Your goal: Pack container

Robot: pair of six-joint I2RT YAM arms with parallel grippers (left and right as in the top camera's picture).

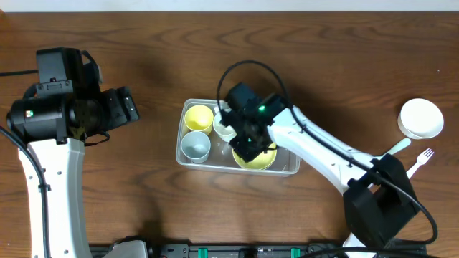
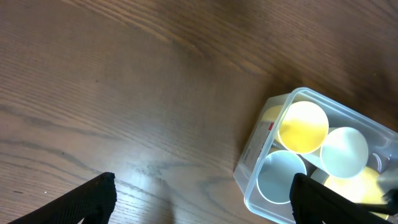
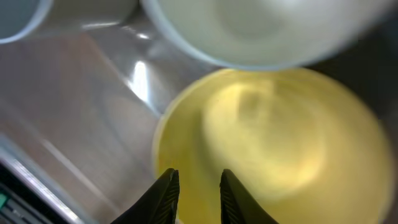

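Brown wood tabletop overhead; container [image 1: 179, 147] lies centre, long axis left-right, right gripper [image 1: 247, 149] inside it over yellow bowl [image 1: 263, 160]; left wrist: left gripper [image 2: 202, 200] wide, empty, container well apart; right wrist: 2 fingers [image 3: 166, 194] narrow, grip unclear.

Overhead: fixed, looks straight down at table [image 1: 143, 43], far; both arms in frame.
Left wrist: raised, tilted down, mid-range; container [image 2: 252, 168] ahead-right of left gripper [image 2: 205, 205] jaws, cropped by frame edge.
Right wrist: very near, blurred; yellow bowl [image 3: 280, 155] fills view just beyond right gripper [image 3: 198, 190] jaws.
Shared by all three: container, yellow bowl.
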